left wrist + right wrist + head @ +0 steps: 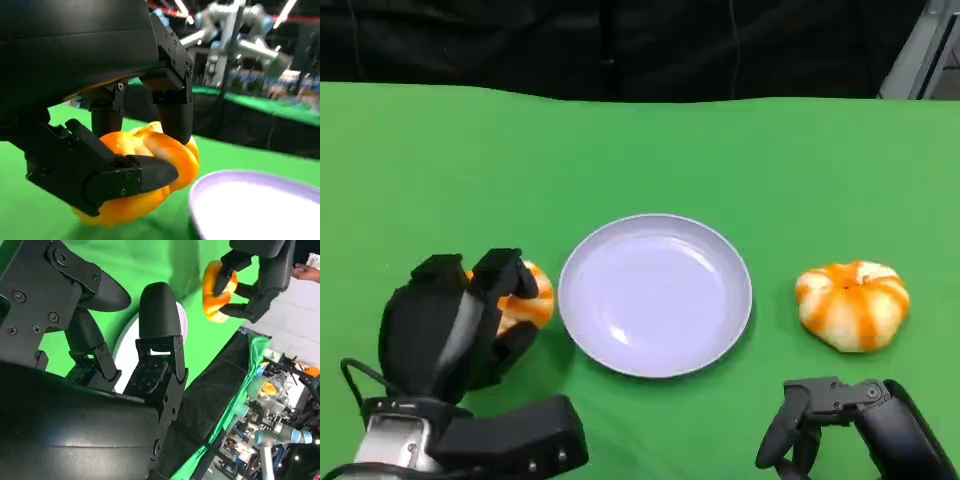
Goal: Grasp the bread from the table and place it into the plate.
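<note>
The pale lilac plate [655, 295] sits in the middle of the green table [640, 150], and nothing lies in it; its bowl shows only a soft sheen of light; just beside its rim on the robot's left, the left hand [455, 320] grips an orange-and-white bread [528, 298], fingers [175, 112] pressed over the top of the loaf and the thumb clamped against its side, as the left wrist view shows closely; whether the loaf still touches the cloth cannot be told; the plate's edge lies near the bread in that view too; a second bread roll [852, 304] of the same striped colouring rests on the table on the plate's other side, apart from its rim; the right hand [820, 420] hovers near the table's front edge below that roll, fingers nearly closed and holding nothing.
</note>
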